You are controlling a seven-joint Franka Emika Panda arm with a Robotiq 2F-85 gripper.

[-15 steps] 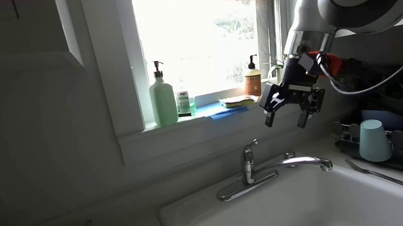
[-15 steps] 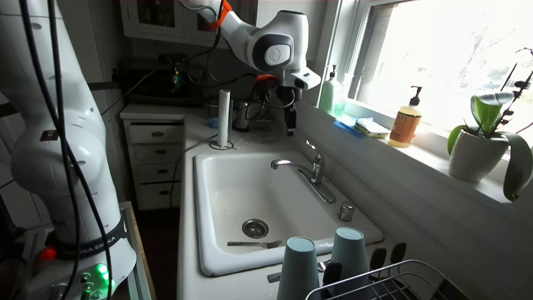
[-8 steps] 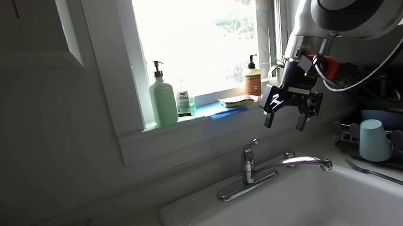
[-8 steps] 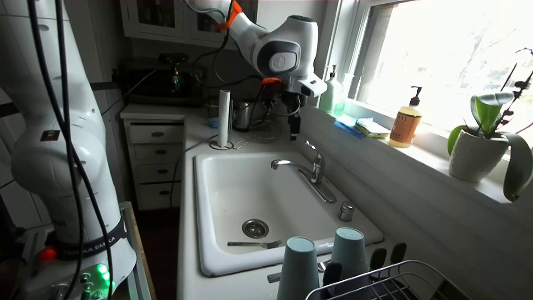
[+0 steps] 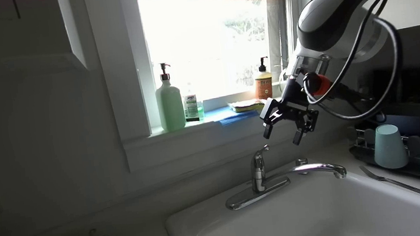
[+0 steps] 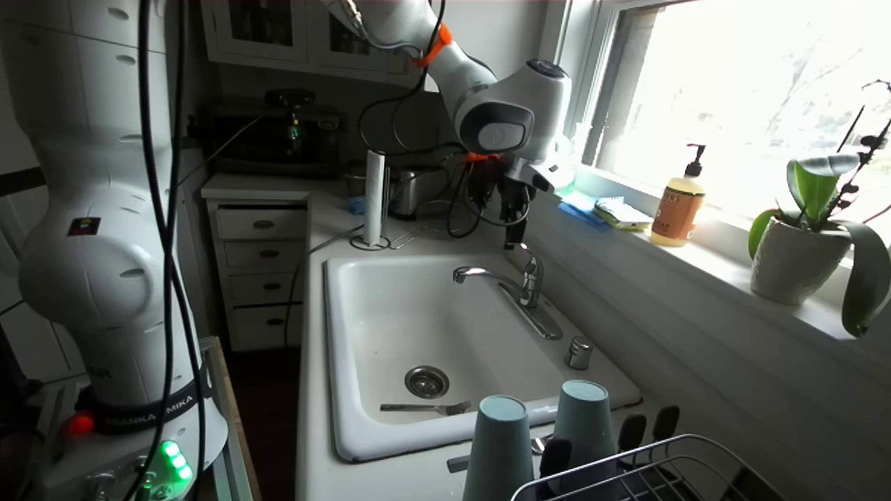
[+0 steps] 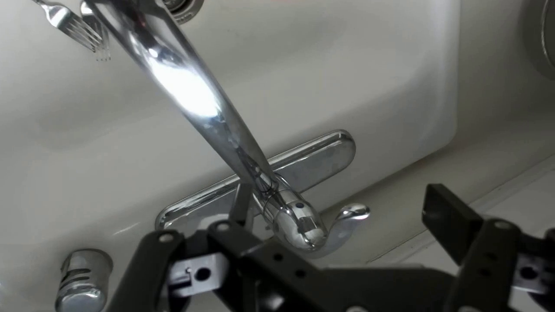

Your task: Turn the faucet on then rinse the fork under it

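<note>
**Where My Gripper [image 5: 283, 135] Hangs: Above the Faucet [image 5: 259, 176]**

As the wrist view shows, my two fingers [image 7: 451, 223] stand wide apart, and the lever handle [image 7: 345, 224] appears between them. In an exterior view, a gap separates my fingertips [image 5: 297, 137] from the handle. The spout [image 7: 186, 91] extends from the faucet body out over the sink [image 6: 390, 334]. Below, a fork [image 6: 423, 408] lies on the sink floor, near the drain [image 6: 427, 382]. Past the sink edge, a second fork [image 5: 403, 186] rests on the bench [image 6: 390, 480], just beside two inverted pale blue cups [image 5: 390, 148].

Wrist view: close above faucet [image 7: 225, 134], facing down. Both ext. views: opp. ends of sink [image 6: 376, 334], sharing faucet, window [image 5: 205, 43].
</note>
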